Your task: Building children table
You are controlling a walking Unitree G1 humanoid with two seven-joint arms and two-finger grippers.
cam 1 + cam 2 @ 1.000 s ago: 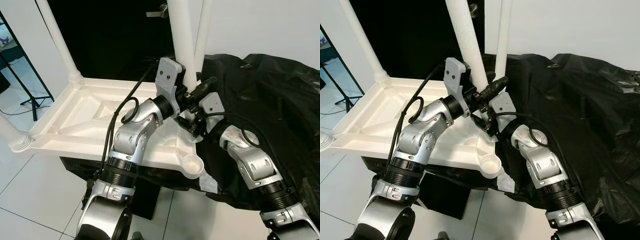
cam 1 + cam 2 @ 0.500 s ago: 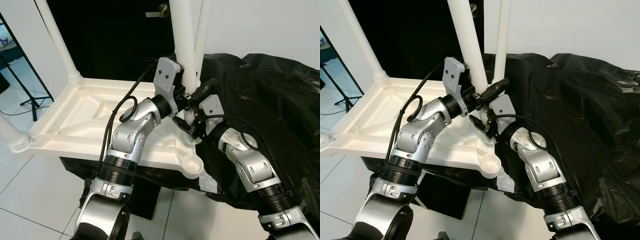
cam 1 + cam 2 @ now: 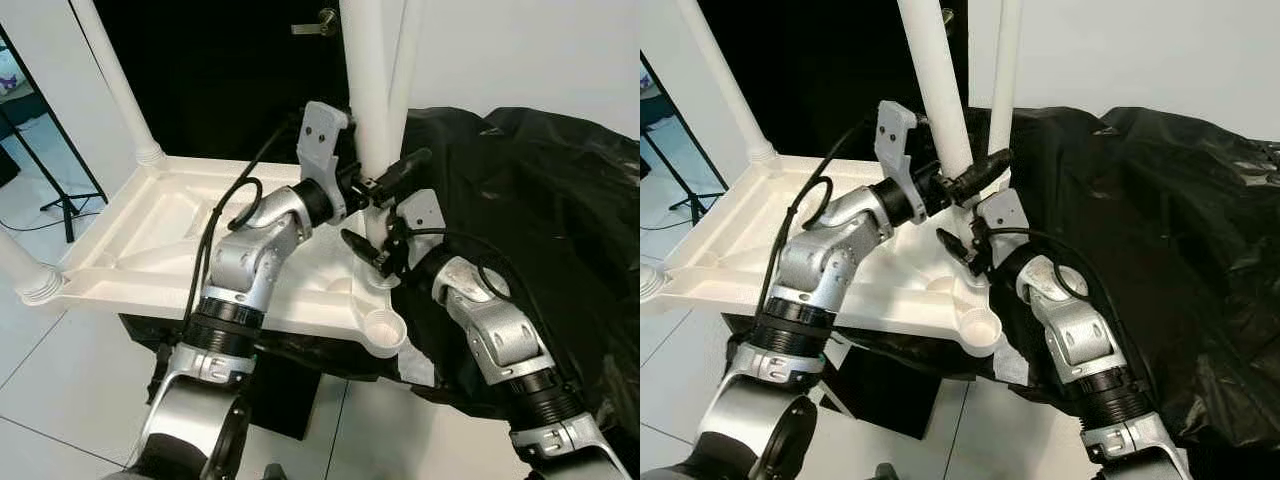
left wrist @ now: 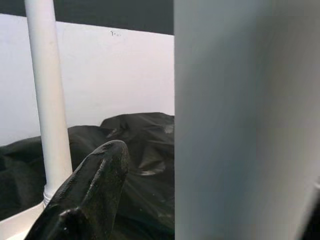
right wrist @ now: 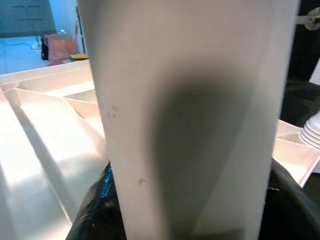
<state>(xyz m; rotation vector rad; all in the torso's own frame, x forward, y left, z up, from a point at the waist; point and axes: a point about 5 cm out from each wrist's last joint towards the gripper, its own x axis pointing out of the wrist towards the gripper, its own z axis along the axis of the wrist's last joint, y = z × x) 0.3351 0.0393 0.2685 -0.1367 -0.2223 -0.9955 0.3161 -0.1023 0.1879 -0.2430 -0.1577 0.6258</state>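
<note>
Upside down before the robot lies the white plastic children table (image 3: 180, 240), its ribbed underside facing up and its top resting partly on a black plastic sheet (image 3: 540, 190). Three white legs already stand in corner sockets: one at the far left (image 3: 118, 85), one at the near left (image 3: 22, 268), and one at the far right (image 3: 1004, 75). The near right socket (image 3: 384, 328) is an open round cup with nothing in it. A fourth white leg (image 3: 366, 95) stands upright just behind that socket, and both claws work on it. The left claw (image 3: 385, 182) reaches across from the left, its black fingers (image 4: 92, 187) pressed against the leg's side. The right claw (image 3: 372, 250) clamps the same leg lower down, near its base. Behind the table is a dark doorway (image 3: 220, 70) beside a white wall (image 3: 530, 50), and a black stand (image 3: 45, 170) rises from the tiled floor (image 3: 70, 370) on the left.
</note>
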